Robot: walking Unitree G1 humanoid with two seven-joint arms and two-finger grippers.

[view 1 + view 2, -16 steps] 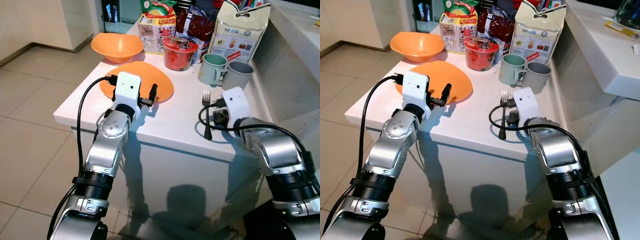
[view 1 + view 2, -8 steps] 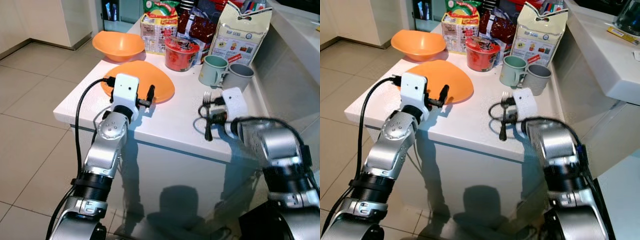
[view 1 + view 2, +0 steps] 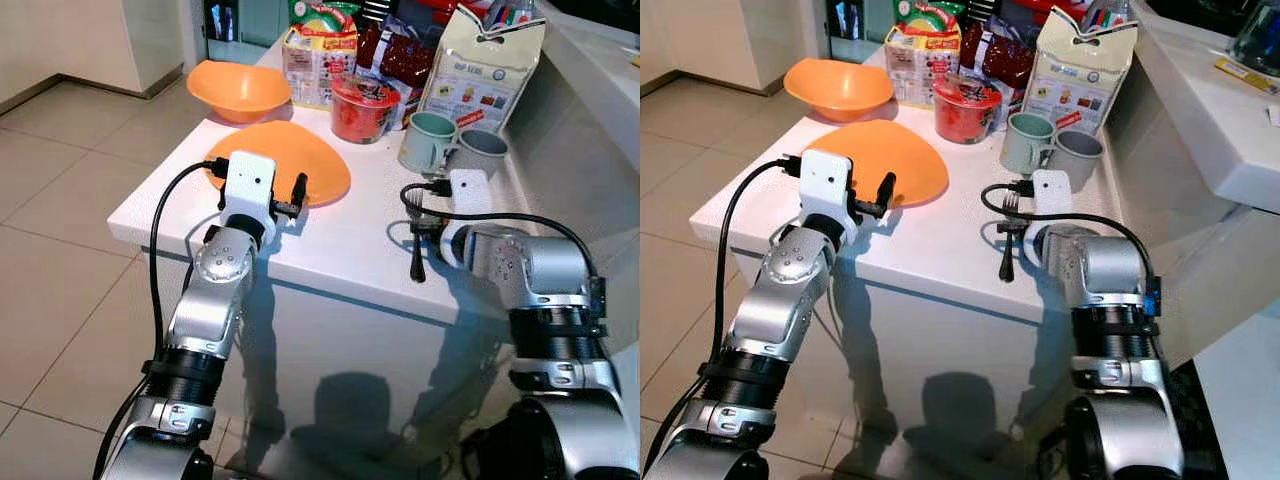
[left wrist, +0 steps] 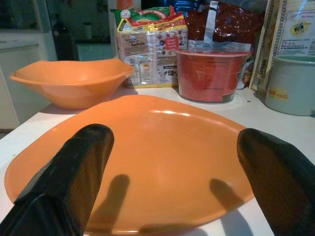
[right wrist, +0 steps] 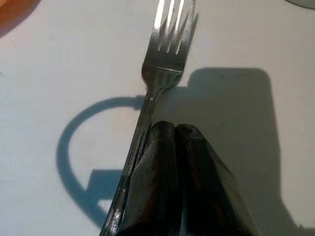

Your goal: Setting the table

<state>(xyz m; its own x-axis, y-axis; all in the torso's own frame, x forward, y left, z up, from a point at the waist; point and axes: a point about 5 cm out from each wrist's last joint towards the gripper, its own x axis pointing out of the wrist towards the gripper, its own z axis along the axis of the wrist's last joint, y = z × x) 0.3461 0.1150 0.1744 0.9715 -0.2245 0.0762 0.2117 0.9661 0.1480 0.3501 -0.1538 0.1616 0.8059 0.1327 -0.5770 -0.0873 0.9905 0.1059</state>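
Table: a white table (image 3: 330,240) with food and dishes toward its far side, tiled floor around it.
Plate: an orange plate (image 3: 300,160) lies flat near the table's front left edge.
Bowl: an orange bowl (image 3: 238,90) sits behind the plate, close to it but apart.
Left gripper: the left gripper (image 4: 162,162) hovers at the near rim of the plate, its two black fingers (image 4: 74,172) spread wide with nothing between them.
Fork: a metal fork (image 5: 165,54) lies flat on the bare tabletop to the right of the plate, tines pointing away from the robot.
Right gripper: the right gripper (image 5: 175,132) is over the fork's handle, fingers pressed together, tips just beside the handle; not gripping it.
Mugs: a green mug (image 3: 425,140) and a grey mug (image 3: 478,150) stand side by side behind the fork.
Food: a red noodle cup (image 3: 362,105), a noodle pack (image 3: 320,60) and a tall white bag (image 3: 480,70) stand along the far edge.
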